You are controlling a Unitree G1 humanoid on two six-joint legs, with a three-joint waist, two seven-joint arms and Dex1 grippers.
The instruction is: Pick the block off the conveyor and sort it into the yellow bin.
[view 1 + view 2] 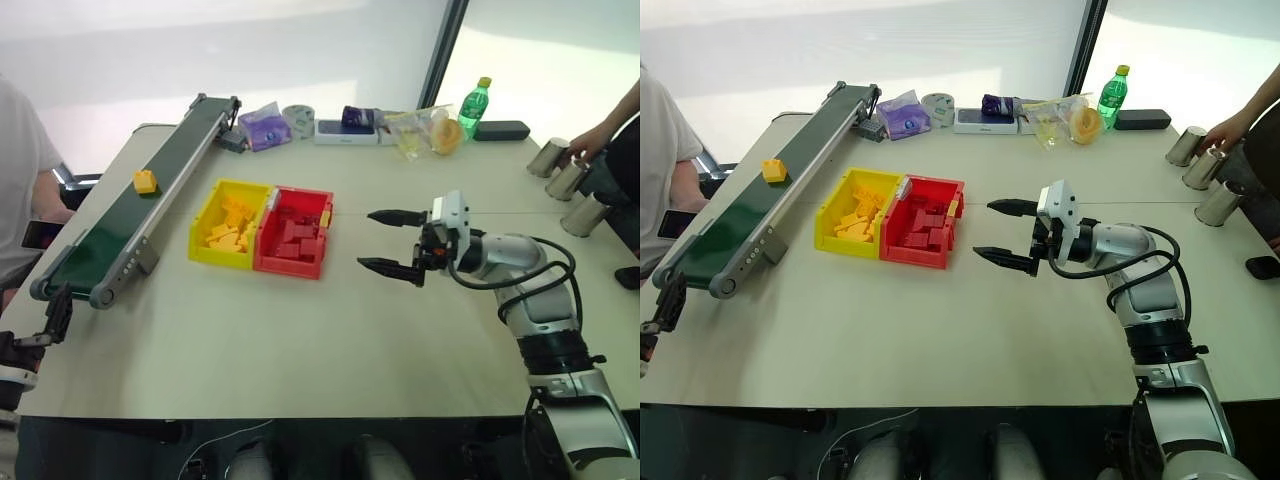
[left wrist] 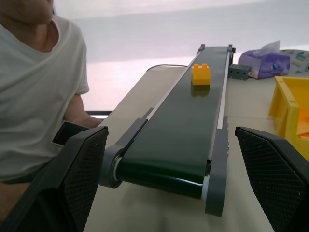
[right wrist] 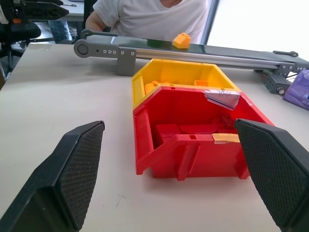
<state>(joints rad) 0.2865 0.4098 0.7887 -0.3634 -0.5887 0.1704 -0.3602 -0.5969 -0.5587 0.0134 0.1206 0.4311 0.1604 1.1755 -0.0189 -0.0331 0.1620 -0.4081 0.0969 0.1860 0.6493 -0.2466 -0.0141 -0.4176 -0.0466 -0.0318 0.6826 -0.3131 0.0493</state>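
Observation:
The yellow-orange block (image 1: 145, 181) sits on the dark belt of the conveyor (image 1: 110, 225), about halfway along it. My left gripper (image 2: 171, 130) is open and empty just off the conveyor's near end, facing along the belt with the block (image 2: 201, 74) well ahead of it. The yellow bin (image 1: 245, 184) stands right of the conveyor, holding several yellow bricks. My right gripper (image 1: 365, 239) hovers open and empty to the right of the bins, pointing at them.
A red bin (image 1: 293, 232) of red bricks is joined to the yellow bin's right side. A person in a white shirt (image 1: 15, 170) sits by the conveyor. A green bottle (image 1: 473, 105) and packets line the far edge. A hand touches metal cups (image 1: 565, 175) at far right.

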